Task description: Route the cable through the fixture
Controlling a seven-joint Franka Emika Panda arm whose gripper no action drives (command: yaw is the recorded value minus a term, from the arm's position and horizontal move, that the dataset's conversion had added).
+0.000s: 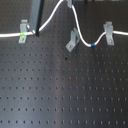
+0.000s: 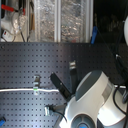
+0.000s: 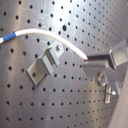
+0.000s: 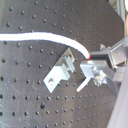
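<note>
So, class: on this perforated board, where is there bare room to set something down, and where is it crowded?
In the first exterior view, the board is bare below the row of three clips: left clip, middle clip, right clip. That whole lower stretch is free. It is crowded along the top, where the cable loops between the clips toward the gripper.

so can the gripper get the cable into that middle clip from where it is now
Probably yes. In the second wrist view the gripper holds the cable right beside the middle clip, with only bare board between them. In the first exterior view the clip stands empty.
</note>
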